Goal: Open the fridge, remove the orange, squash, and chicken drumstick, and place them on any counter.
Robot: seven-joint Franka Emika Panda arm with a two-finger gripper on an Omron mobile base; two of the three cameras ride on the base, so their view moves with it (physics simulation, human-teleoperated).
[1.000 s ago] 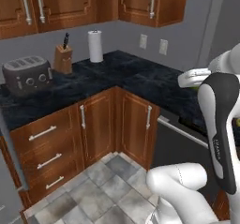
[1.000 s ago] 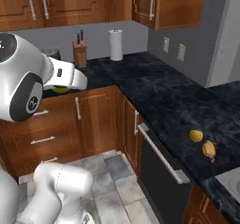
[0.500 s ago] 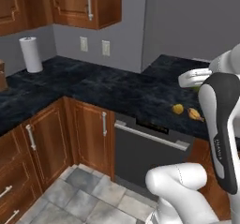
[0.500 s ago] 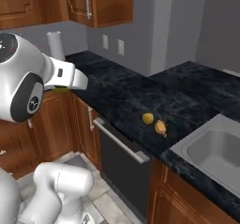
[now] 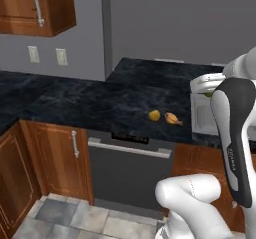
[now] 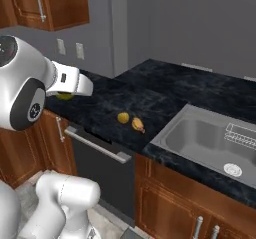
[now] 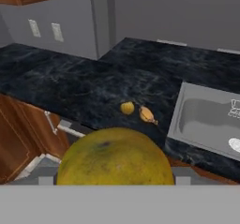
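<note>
End effector (image 7: 116, 183) grips squash (image 7: 116, 155); drumstick (image 7: 147, 115), sink (image 7: 206, 120) beyond.

arm: white Franka, folded up tight above its base, big dark-jointed elbow up high, forearm reaching forward at about chest height
wrist: pretty much level, the hand pointing out ahead and a bit down
gripper (image 7: 115, 183): jaws spread wide around a big round yellow-green fruit (image 7: 116, 156) that sits right between them, so it's carrying it
fingers: can't really make them out, the fruit covers them
</note>
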